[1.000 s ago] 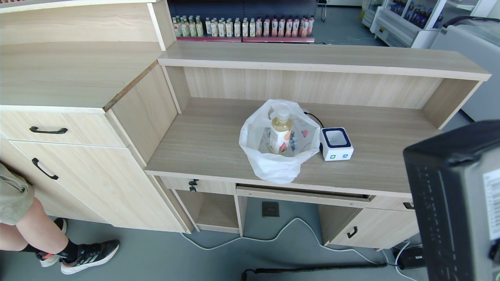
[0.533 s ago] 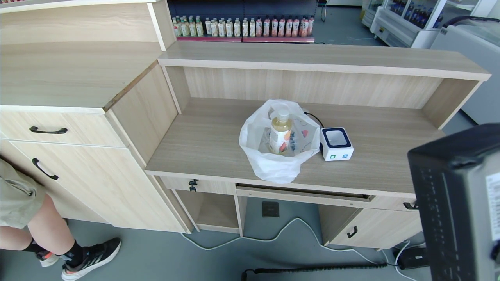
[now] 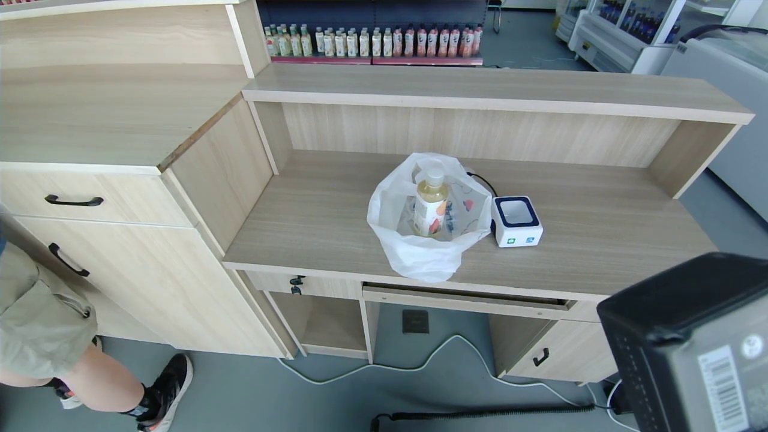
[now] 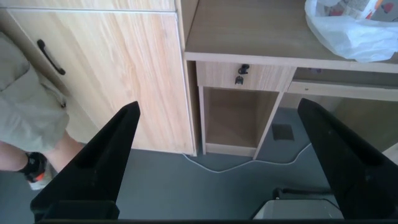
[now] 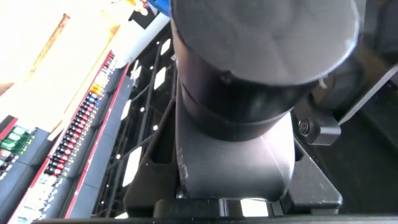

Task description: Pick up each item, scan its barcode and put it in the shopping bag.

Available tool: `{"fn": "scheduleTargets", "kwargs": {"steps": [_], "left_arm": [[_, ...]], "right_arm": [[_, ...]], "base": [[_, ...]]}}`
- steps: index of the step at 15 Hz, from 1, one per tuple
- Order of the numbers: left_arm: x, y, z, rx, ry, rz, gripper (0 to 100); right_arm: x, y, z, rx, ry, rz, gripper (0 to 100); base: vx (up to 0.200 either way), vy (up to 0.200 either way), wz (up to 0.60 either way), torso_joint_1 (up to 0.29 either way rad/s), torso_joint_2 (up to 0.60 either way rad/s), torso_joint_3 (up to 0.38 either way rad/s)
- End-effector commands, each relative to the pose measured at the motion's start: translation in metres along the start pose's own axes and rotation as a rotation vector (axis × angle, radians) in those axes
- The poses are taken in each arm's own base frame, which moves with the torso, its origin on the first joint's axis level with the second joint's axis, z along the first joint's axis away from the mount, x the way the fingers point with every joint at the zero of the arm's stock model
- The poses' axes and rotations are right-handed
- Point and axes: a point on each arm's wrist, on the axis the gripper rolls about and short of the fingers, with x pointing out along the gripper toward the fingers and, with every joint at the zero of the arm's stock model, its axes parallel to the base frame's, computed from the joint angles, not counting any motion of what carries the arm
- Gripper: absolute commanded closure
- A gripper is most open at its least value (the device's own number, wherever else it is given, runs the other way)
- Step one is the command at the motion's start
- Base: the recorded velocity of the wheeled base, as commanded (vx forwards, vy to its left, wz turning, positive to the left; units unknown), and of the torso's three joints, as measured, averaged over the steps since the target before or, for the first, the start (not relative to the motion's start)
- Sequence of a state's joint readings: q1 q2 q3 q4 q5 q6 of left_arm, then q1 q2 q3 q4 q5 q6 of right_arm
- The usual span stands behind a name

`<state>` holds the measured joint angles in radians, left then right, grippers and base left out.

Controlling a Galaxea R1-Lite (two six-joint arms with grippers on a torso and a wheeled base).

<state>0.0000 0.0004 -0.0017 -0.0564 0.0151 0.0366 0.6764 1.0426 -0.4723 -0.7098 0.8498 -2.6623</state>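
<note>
Hanging higher than the front edge of the desk point(image 4: 249, 37), the left tool point(image 4: 219, 103) has its fingers spread wide apart and grips nothing. Ahead of it on the desk sits the white shopping bag point(image 3: 420, 258), a bottle point(image 3: 431, 207) upright inside. The scanner point(image 3: 517, 221) stands just beside the bag, on the side nearer the right tool point(image 3: 690, 342), which holds something bulky and black, though what it is I cannot tell.
</note>
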Motion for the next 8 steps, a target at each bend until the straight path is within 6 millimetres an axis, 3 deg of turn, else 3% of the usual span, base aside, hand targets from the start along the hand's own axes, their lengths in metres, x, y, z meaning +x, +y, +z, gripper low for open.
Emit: {"fn": "scheduleTargets", "kwargs": {"steps": [1,3,7,8], "left_arm": [[0.000,0.000,0.000,0.000,-0.001,0.000,0],[0.000,0.000,0.000,0.000,-0.001,0.000,0],[0.000,0.000,0.000,0.000,-0.001,0.000,0],[0.000,0.000,0.000,0.000,-0.001,0.000,0]], "right_arm": [[-0.001,-0.002,-0.002,-0.007,0.008,-0.002,100],[-0.003,-0.004,-0.002,0.002,0.013,0.000,100],[-0.021,0.000,-0.008,0.227,0.099,0.154,100],[-0.029,0.007,-0.008,0.405,0.185,0.305,100]], "base": [[0.000,0.000,0.00,0.000,0.00,0.000],[0.000,0.000,0.00,0.000,0.00,0.000],[0.000,0.000,0.00,0.000,0.00,0.000],[0.000,0.000,0.00,0.000,0.00,0.000]]}}
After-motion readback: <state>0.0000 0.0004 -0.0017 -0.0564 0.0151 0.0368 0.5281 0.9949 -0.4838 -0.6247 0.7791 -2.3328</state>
